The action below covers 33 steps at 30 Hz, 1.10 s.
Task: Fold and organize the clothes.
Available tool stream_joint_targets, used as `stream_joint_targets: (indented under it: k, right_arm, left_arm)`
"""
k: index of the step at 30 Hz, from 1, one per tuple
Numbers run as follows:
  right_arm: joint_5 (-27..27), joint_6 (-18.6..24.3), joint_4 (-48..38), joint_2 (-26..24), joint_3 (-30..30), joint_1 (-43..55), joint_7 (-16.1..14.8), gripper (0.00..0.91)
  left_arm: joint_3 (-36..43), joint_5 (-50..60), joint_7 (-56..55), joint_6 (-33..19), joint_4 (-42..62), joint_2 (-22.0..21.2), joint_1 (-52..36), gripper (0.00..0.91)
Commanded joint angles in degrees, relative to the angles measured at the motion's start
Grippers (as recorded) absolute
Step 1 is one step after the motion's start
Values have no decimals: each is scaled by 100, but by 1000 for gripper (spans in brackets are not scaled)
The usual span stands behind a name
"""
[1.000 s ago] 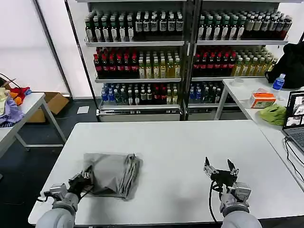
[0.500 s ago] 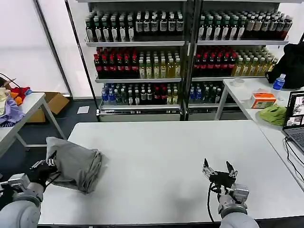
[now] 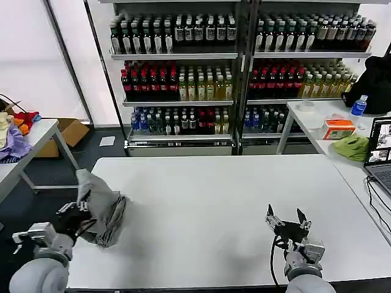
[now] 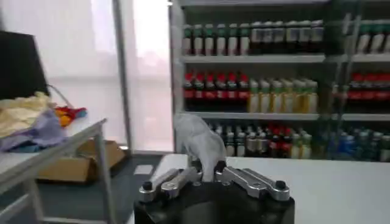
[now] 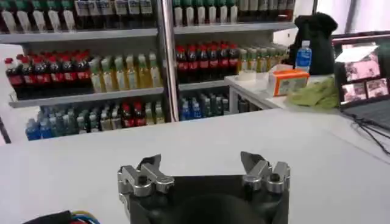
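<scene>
One folded grey shirt clamped in left end effector.

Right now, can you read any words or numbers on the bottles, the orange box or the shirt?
No text can be read here.
Bottles on the shelves: labels too small to read.
Orange box on the side table: markings blurred.
Laptop screen: pictures, no readable words.
Grey shirt held by the left gripper: no print showing.
</scene>
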Motion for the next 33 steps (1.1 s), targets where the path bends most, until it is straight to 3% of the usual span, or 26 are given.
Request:
stream_joint_targets:
  k: [1, 7, 14, 15, 16, 17, 18, 29, 33]
  right_arm:
    - [-250, -5, 68, 151, 166, -178, 6, 907]
    - [-450, 6, 197, 308, 301, -450, 0, 907]
    - [-566, -2, 146, 348, 210, -435, -2, 907]
    - [-581, 0, 109, 361, 178, -417, -10, 907]
    - [-599, 0, 93, 370, 148, -406, -11, 907]
    - [-639, -1, 55, 380, 82, -381, -10, 907]
    - [-649, 1, 18, 384, 31, -352, -10, 907]
    - [-657, -308, -344, 358, -558, 368, 64, 907]
    - [-213, -350, -523, 371, -889, 699, 130, 907]
  left_arm:
    - [2317, 420, -275, 207, -835, -673, -272, 0]
    - [3302, 933, -231, 126, 52, -1130, -586, 0]
    - [3412, 1312, -183, 79, 893, -1308, -907, 10]
    - [3395, 1320, -193, 80, 904, -1295, -904, 302]
    - [3378, 1321, -192, 79, 887, -1279, -898, 534]
    - [3357, 1309, -194, 99, 855, -1262, -868, 846]
    - [3343, 1288, -187, 110, 798, -1251, -856, 887]
    - [3379, -518, -161, -5, 111, -1459, -752, 907]
    - [3249, -612, -304, -170, 66, -1519, -755, 907]
